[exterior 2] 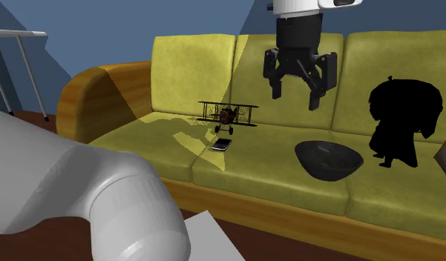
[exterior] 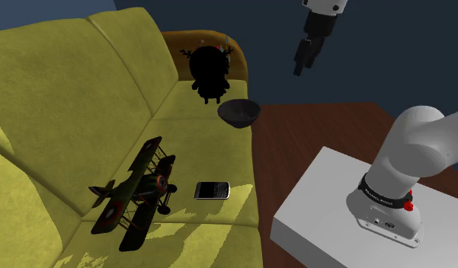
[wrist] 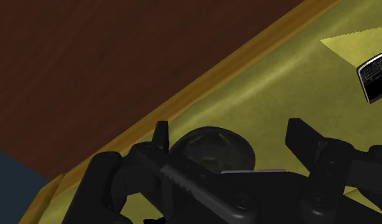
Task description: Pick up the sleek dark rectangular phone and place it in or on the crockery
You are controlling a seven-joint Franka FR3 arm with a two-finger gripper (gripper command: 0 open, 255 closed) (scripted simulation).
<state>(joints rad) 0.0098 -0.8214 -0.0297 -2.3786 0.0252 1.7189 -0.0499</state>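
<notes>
Phone point(exterior: 212, 189), dark with a pale rim, lies flat on the sofa point(exterior: 67, 91) seat near its front edge, just beside a toy biplane point(exterior: 136, 194). Nothing grips it, so the reach looks like the step in hand. The gripper point(exterior 2: 295, 98) hangs high above the cushions, fingers apart and empty. It must descend and straddle the phone's narrow sides. Farther along the seat, the dark bowl point(exterior: 238, 113) stands empty.

phone point(exterior: 212, 190): open above | biplane point(exterior: 136, 194) just beside | bowl point(exterior: 238, 118): black figure point(exterior: 210, 72) near
</notes>
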